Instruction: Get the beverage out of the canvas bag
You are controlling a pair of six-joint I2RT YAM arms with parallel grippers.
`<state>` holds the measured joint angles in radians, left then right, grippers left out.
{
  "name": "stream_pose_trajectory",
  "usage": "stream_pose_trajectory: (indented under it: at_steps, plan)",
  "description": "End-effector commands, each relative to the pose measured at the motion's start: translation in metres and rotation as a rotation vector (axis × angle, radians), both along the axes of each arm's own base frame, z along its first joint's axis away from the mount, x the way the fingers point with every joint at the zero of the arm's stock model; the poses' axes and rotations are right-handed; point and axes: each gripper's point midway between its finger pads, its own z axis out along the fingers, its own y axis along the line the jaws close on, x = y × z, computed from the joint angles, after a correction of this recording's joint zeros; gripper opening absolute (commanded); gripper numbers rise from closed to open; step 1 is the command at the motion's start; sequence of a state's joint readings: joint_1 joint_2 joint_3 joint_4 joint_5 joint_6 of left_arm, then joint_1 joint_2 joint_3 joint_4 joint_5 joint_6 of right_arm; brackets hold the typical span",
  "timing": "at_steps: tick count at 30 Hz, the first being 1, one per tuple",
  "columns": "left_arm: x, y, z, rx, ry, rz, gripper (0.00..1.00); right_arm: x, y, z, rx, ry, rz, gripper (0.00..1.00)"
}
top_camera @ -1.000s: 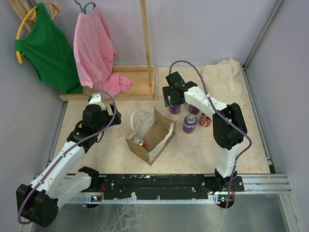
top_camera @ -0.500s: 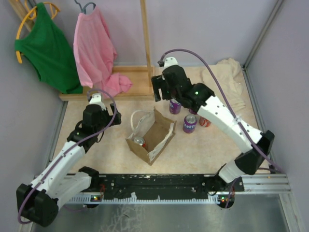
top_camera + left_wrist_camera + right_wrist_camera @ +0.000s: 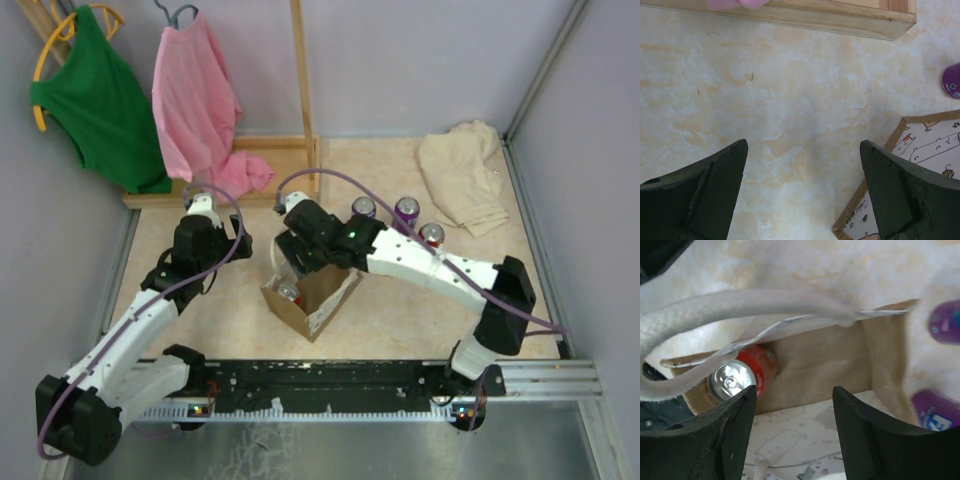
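- Gripper, left [image 3: 802, 147]: fingers spread, empty, at the bag's 10 o'clock.
- Canvas bag [image 3: 290, 308]: red can [image 3: 737, 376] at its 9 o'clock end.
- Gripper, right [image 3: 795, 392]: spread above the bag mouth. Reach step; next, likely descend toward 7 o'clock and grip the can.

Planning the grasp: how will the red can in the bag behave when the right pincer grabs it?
The can looks like rigid metal, so it should take a squeeze, though its smooth sides may slip. It sits in a corner of the bag, so the walls likely stop it rolling. The floppy handle arcs across the mouth and could snag on lift.
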<state>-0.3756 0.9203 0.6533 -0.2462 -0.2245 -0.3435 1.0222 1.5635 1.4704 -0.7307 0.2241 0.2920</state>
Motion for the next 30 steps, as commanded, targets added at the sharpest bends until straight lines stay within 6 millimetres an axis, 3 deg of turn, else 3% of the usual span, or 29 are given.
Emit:
stream_pose_trajectory:
  at_steps: [1,7,8,10,14,22,30]
  plan:
    - [0.002,-0.003,0.008,-0.013,-0.022,-0.01,1.0,-0.016,0.031,-0.008,0.028,0.025,0.086,0.63]
    - [-0.001,-0.004,0.008,-0.035,-0.03,-0.008,1.0,-0.048,0.038,-0.043,-0.01,0.141,0.194,0.71]
    - [-0.002,-0.004,0.007,-0.036,-0.028,-0.011,1.0,-0.054,0.041,-0.059,-0.037,0.172,0.209,0.73]
    - [-0.002,-0.005,0.006,-0.038,-0.022,-0.016,1.0,-0.066,0.045,-0.07,-0.051,0.193,0.229,0.79]
    - [-0.002,-0.007,0.005,-0.038,-0.016,-0.022,1.0,-0.075,0.053,-0.088,-0.079,0.206,0.237,0.82]
    - [0.001,-0.006,0.01,-0.03,-0.026,-0.016,1.0,-0.07,0.059,-0.11,-0.14,0.199,0.217,0.91]
    - [0.003,-0.008,0.004,-0.03,-0.005,-0.019,1.0,-0.055,0.047,-0.102,-0.177,0.124,0.161,0.91]
